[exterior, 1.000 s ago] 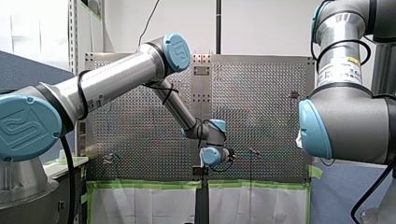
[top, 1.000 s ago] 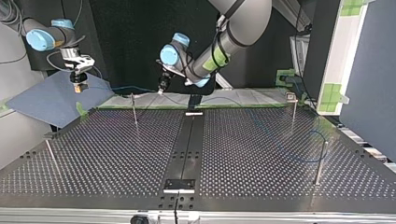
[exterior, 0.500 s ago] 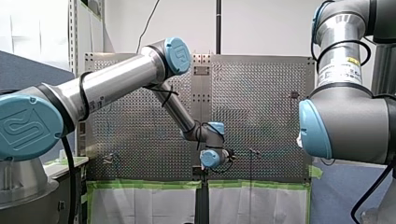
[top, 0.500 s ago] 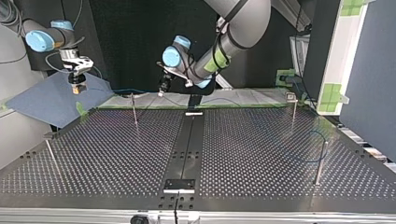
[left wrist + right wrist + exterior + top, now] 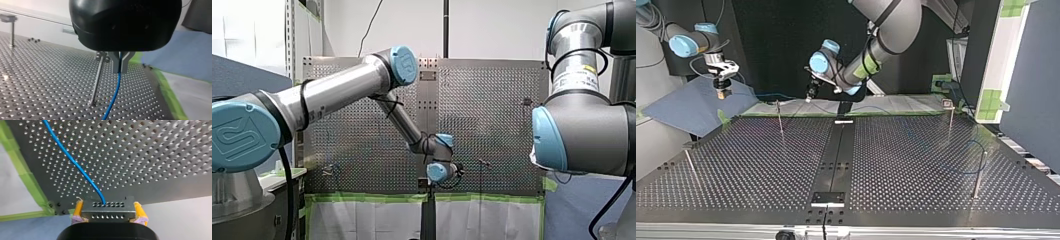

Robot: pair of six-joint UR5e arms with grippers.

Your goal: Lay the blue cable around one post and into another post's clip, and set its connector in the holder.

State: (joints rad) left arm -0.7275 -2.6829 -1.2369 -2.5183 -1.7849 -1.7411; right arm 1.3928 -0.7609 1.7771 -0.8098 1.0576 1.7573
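Routing step: my left claw point(image 5: 120, 65) pinches the blue cable point(image 5: 115, 92) beside a post point(image 5: 97, 80), top view's upper middle. My right claw point(image 5: 108, 208) clamps the connector point(image 5: 107, 214), upper left. Next, I reckon, loop that post.

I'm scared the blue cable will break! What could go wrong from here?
My left gripper pinches the thin blue cable right beside a thin metal post; a small sideways drift could knock the post. My right gripper holds the grey perforated metal connector by its ends, so a hard tug along the cable might pull it out of the yellow pads.
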